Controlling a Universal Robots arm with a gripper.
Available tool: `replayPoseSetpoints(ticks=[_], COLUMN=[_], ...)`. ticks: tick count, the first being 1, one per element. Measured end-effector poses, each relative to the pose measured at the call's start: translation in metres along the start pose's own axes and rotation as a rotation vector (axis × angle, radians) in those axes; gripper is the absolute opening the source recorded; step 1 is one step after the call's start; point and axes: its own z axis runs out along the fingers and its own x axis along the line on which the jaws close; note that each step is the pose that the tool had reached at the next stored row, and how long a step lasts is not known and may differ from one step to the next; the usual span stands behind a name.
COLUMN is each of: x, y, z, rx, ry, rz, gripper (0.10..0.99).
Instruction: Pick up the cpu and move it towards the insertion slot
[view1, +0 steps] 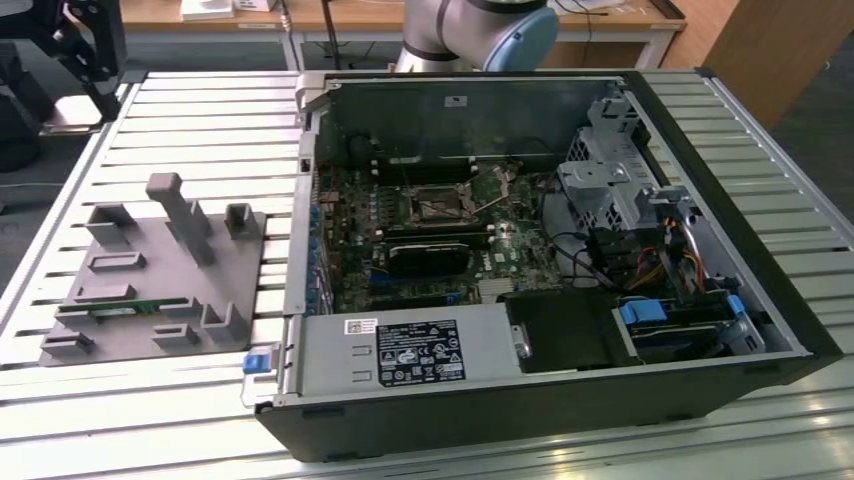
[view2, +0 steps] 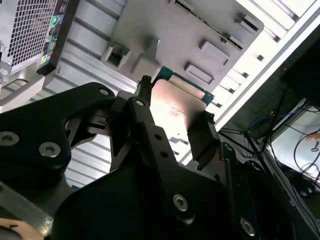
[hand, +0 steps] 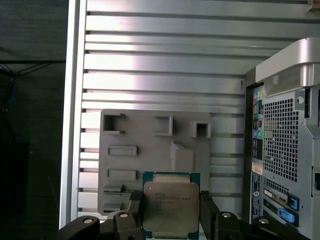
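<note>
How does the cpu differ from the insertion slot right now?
The cpu has a pale shiny metal top with a green rim; the insertion slot is a dark square in a metal frame. The cpu is clamped in the claw, clear of the grey tray; the insertion slot sits in the circuit board inside the case. Both are square.

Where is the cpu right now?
In the first wrist view the cpu is clamped in the gripper, with the grey fixture tray behind it and the computer case alongside the tray.
</note>
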Motion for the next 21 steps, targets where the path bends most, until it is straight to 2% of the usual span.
replayPoseSetpoints(ticks=[7,21], x=[-0.0100,-0.0493], y=[-0.0002,-0.0001], z=[0.0000,-0.0001], rx=[0.000,0.000], ry=[0.0000,0.0001], rz=[0.000,0.000], gripper=[0.541,0.541])
